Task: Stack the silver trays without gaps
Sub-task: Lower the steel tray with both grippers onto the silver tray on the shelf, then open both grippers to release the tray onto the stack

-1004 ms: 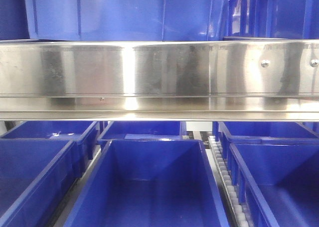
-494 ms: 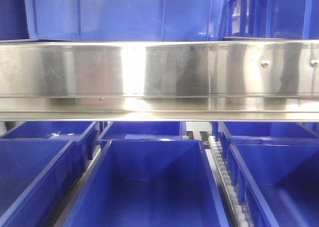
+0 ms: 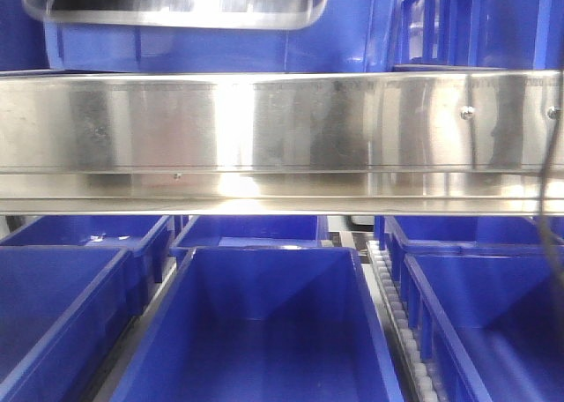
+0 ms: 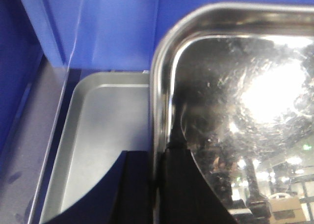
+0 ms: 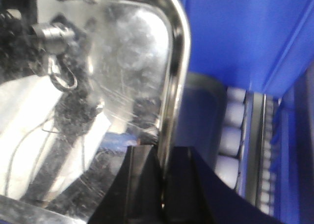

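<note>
In the front view the bottom of a silver tray (image 3: 176, 3) shows at the top left, in front of the upper blue bin (image 3: 220, 45). The left wrist view has my left gripper (image 4: 157, 157) shut on the left rim of this shiny tray (image 4: 235, 86), held above a second silver tray (image 4: 108, 135) that lies in the bin below. My right gripper (image 5: 163, 153) is shut on the right rim of the held tray (image 5: 108, 62). A grey curved edge (image 5: 198, 111) below it looks like the lower tray.
A long steel shelf panel (image 3: 282, 129) with screws crosses the front view. Several blue bins (image 3: 264, 331) stand under it. Blue bin walls (image 4: 108, 27) close in behind the trays. White conveyor rollers (image 5: 230, 130) run to the right of the bin.
The silver tray has come into the top of the front view, where only the blue bin showed before. A dark cable now hangs at the right edge.
</note>
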{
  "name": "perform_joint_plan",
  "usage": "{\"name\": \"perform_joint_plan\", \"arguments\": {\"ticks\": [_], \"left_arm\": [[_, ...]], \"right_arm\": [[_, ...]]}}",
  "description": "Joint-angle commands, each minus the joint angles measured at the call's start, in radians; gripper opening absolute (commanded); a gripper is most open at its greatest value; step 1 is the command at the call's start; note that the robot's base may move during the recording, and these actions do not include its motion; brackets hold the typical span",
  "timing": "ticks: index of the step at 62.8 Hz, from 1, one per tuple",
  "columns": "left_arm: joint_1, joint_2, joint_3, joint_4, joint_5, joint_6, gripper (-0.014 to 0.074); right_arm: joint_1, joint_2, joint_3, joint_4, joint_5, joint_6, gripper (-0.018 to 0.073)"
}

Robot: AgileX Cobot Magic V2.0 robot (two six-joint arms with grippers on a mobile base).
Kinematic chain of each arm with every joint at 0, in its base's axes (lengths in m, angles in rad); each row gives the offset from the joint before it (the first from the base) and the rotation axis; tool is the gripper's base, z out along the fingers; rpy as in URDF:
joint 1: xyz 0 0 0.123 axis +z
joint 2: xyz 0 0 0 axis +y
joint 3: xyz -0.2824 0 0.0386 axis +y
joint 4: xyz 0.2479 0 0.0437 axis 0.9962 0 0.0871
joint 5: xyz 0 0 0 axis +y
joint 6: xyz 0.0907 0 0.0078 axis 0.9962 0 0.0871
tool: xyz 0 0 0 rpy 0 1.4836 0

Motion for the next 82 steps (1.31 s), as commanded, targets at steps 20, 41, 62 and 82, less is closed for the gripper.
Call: {"name": "perform_joint_plan", "arguments": {"ticks": [20,41,62,82], "left_arm": [[0.004,0.054,-0.006,0.034,0.06,0.013,0.008],[0.004,0.059,-0.006,0.035,0.064,0.013,0.0239],[0.004,0.059,-0.006,0.035,0.069,0.013,0.0239],[0.004,0.002,-0.006,0.032,0.093,0.013,0.014]], "right_arm": [[0.004,0.061,-0.01,-0.003,0.0,-0.026,-0.008],[0.004,0.061,-0.01,0.002,-0.01,-0.026,-0.0009],[0.004,0.061,-0.01,0.007,0.032,-0.026,0.0265],[0.004,0.015,-0.01,0.002,0.018,-0.046,0.0004]]}}
